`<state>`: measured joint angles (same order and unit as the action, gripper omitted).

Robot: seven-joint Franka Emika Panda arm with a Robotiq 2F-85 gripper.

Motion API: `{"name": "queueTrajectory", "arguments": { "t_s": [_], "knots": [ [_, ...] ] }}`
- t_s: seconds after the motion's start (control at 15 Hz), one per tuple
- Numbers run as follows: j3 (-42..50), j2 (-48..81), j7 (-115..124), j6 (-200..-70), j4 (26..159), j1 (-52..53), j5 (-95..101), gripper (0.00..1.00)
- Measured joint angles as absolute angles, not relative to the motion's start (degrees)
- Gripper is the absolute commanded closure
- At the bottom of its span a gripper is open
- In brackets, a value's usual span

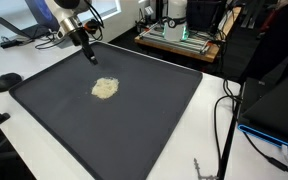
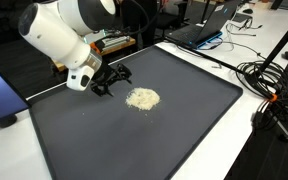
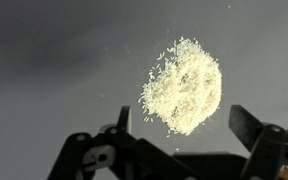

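Hovering with its jaws spread wide and gripping nothing, the tool (image 2: 112,79) is hanging just beside the heap of pale grains (image 2: 142,98), which is lying near the middle of the dark mat (image 2: 189,130) on the worktop (image 1: 212,112). The fingers are clear of the heap's edge. Counting: one heap, one mat, one tool.

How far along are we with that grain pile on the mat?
Done: the gripper is positioned beside the grain pile on the dark mat. In hand: nothing; its jaws stand open and empty. Left: the pile itself, one heap with stray grains around it, clear of the gripper.
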<state>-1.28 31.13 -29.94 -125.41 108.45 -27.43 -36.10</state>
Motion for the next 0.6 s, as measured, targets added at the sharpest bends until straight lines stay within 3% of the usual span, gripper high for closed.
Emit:
{"name": "queueTrajectory", "arguments": {
  "t_s": [0.6],
  "knots": [
    [0.75, 15.18, -31.98, -143.97, 131.44, -21.4, -41.68, 0.0]
  ]
}}
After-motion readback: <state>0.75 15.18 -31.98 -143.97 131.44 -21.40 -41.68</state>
